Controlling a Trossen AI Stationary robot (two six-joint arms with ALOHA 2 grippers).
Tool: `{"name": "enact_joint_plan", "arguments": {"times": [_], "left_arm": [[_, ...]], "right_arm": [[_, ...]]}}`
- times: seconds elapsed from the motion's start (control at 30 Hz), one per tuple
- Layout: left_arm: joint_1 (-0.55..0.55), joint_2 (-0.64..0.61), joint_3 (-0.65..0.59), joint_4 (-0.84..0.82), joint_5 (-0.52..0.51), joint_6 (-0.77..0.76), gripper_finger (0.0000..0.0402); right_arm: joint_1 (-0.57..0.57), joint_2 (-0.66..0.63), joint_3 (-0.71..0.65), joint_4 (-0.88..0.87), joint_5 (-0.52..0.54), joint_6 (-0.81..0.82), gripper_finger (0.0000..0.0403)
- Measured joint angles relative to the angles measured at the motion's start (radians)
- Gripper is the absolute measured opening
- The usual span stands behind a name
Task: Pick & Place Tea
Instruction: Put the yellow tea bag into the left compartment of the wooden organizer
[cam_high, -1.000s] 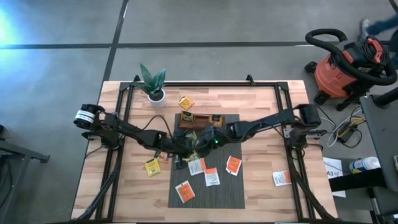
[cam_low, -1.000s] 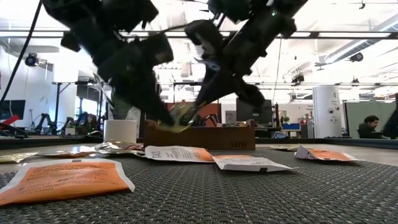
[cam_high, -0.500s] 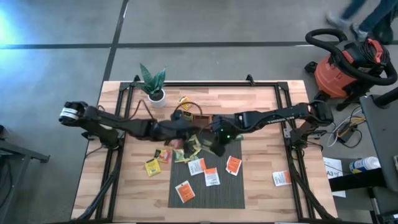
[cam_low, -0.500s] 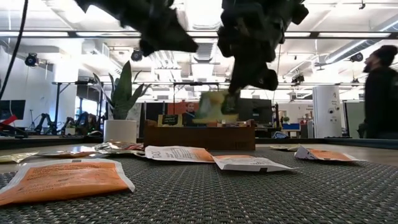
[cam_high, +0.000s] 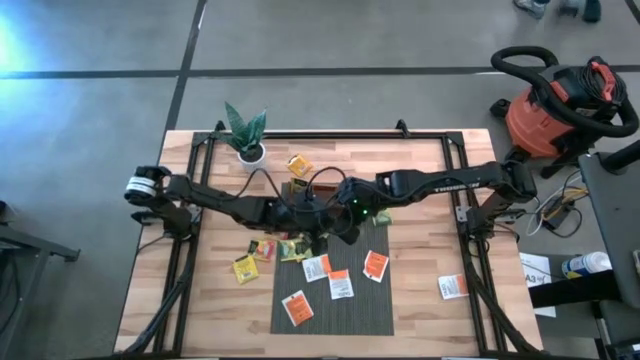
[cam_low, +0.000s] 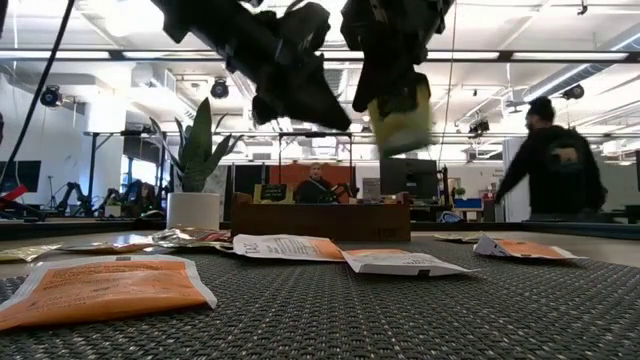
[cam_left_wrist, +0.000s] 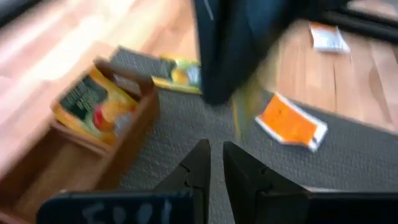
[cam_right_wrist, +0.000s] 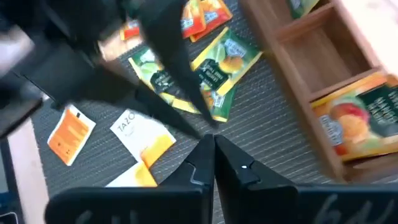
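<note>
Yellow-green and flat, one small square tea sachet (cam_low: 402, 118) hangs pinched in the shut right claw (cam_low: 395, 100) above the grey woven mat (cam_high: 372, 300), lifted clear, I judge, to be carried to the brown wooden compartment tray (cam_right_wrist: 323, 118), where a yellow-and-green sachet (cam_right_wrist: 357, 124) already lies. Other sachets, white with orange (cam_high: 341, 285) and green-yellow (cam_right_wrist: 217, 74), lie scattered on the mat and the pale wooden desk (cam_high: 420, 170). Just beside it hovers the left claw (cam_left_wrist: 214, 165), fingers nearly together and holding nothing.
</note>
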Motion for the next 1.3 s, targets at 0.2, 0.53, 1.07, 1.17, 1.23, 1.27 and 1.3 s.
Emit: {"name": "enact_joint_plan", "arguments": {"times": [0.2,0.53,1.07,1.17,1.23,1.27,1.3], "left_arm": [[-0.001,-0.006,-0.004,-0.025,-0.009,-0.004,0.0039],[-0.023,-0.101,-0.013,-0.165,-0.119,-0.033,0.0039],[-0.086,-0.329,-0.128,-0.397,-0.277,-0.238,0.0039],[-0.126,-0.399,-0.150,-0.474,-0.350,-0.314,0.0039],[-0.149,-0.451,-0.171,-0.509,-0.397,-0.381,0.0039],[-0.161,-0.477,-0.185,-0.520,-0.416,-0.415,0.0039],[-0.171,-0.499,-0.200,-0.528,-0.431,-0.446,0.0039]], "right_arm": [[-0.015,0.000,0.016,0.000,-0.001,-0.031,0.0008],[-0.029,0.000,0.011,0.004,-0.021,-0.050,0.0008],[-0.049,0.144,0.082,0.076,-0.115,-0.178,0.0008],[-0.074,0.168,0.139,0.070,-0.115,-0.241,0.0008],[-0.098,0.194,0.183,0.054,-0.119,-0.279,0.0008],[-0.111,0.209,0.210,0.049,-0.125,-0.294,0.0008],[-0.125,0.224,0.234,0.045,-0.136,-0.314,0.0008]]}}
